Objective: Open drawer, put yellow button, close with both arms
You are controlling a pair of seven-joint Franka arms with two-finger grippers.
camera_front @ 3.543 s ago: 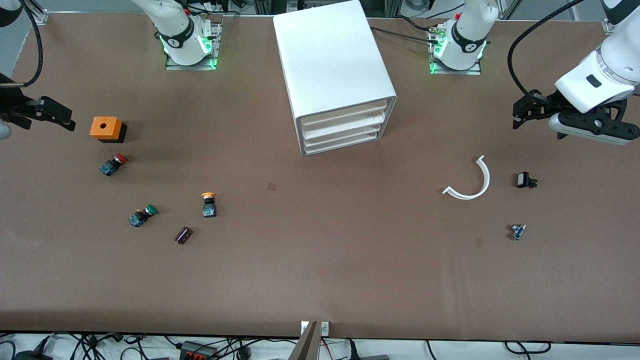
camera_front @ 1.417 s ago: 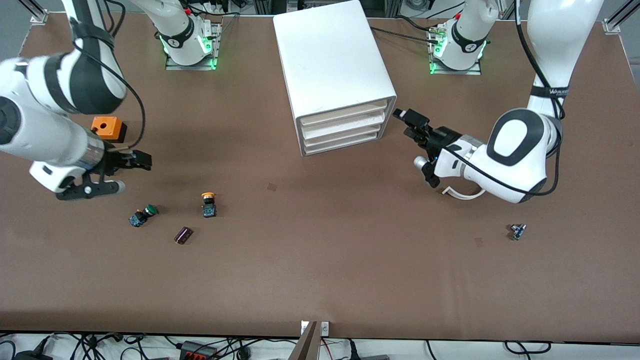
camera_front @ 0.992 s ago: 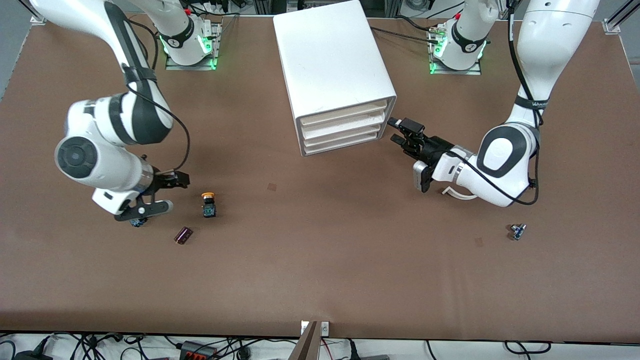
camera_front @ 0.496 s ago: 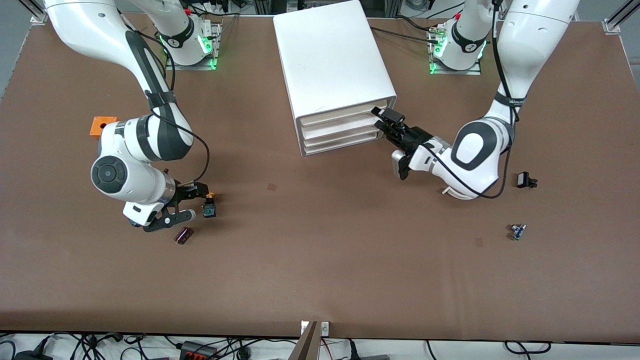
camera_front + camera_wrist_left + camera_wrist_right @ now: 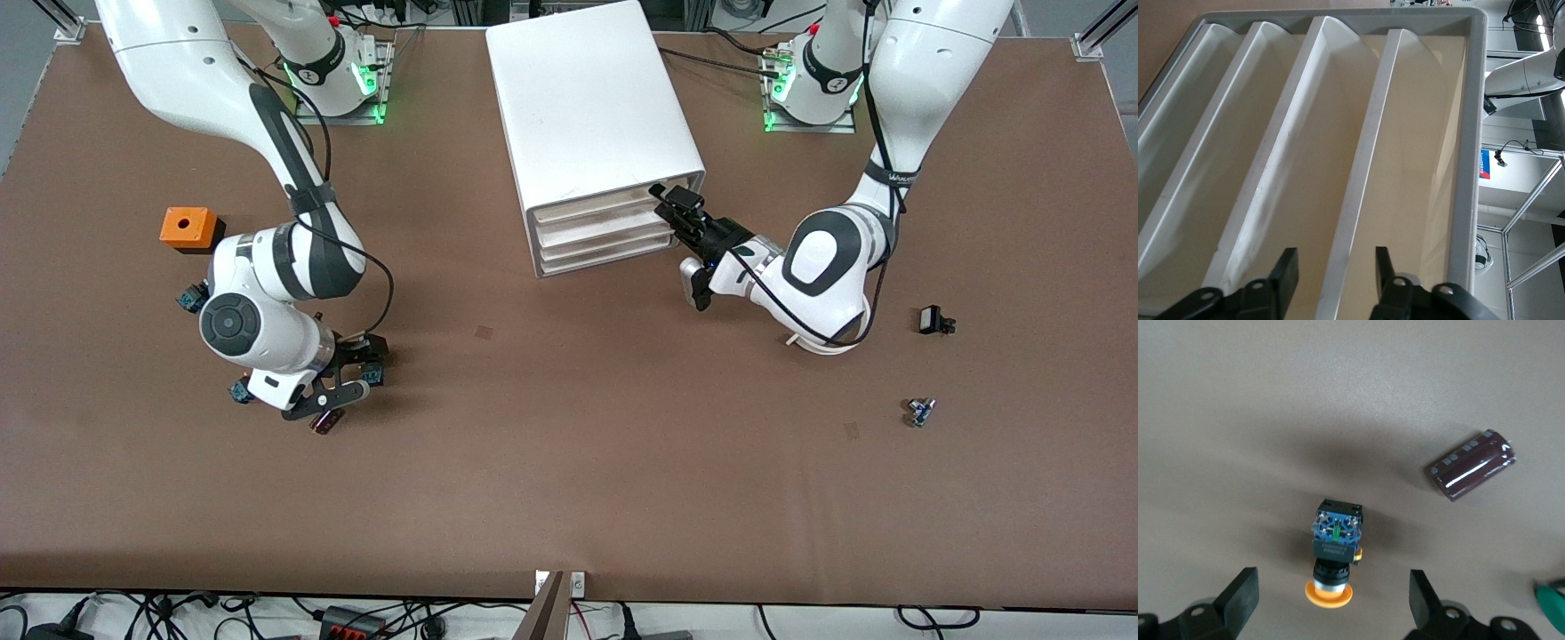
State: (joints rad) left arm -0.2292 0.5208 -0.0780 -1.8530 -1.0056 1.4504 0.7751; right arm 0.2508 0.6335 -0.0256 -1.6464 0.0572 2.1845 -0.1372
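- The yellow button (image 5: 1333, 561) lies on its side on the table (image 5: 569, 462), and the right gripper (image 5: 1331, 600) hangs right over it, fingers (image 5: 1241, 597) spread wide with the button between them, touching neither.
- From the front the button is almost hidden under the right gripper (image 5: 342, 378); only its blue base shows at the gripper's edge.
- Close by, a dark maroon cylinder (image 5: 1473, 465) lies just beside the button, nearer the front camera and apart from it.
- A sliver of the green-capped button (image 5: 1551, 601) shows at the edge of the right wrist view; from the front its blue base (image 5: 240, 390) peeks out beside the arm.
- Another blue base (image 5: 188, 298) pokes out from under the right arm, and the orange box (image 5: 188, 228) sits farther from the camera, toward the right arm's end.
- The right arm bends steeply down from its base, elbow high, wrist pointing at the table.
- Over at the cabinet (image 5: 591, 124), the left gripper (image 5: 680, 209) is right at the drawer fronts, at the corner toward the left arm's end.
- Its wrist camera looks along the stack: the left gripper (image 5: 1331, 267) is open a modest gap, straddling the lip of the drawer (image 5: 1431, 153).
- The left arm reaches in low, forearm nearly level over a white curved strip (image 5: 822, 345).
- A small black part (image 5: 933, 320) and a tiny blue part (image 5: 920, 411) lie well apart from everything, toward the left arm's end.
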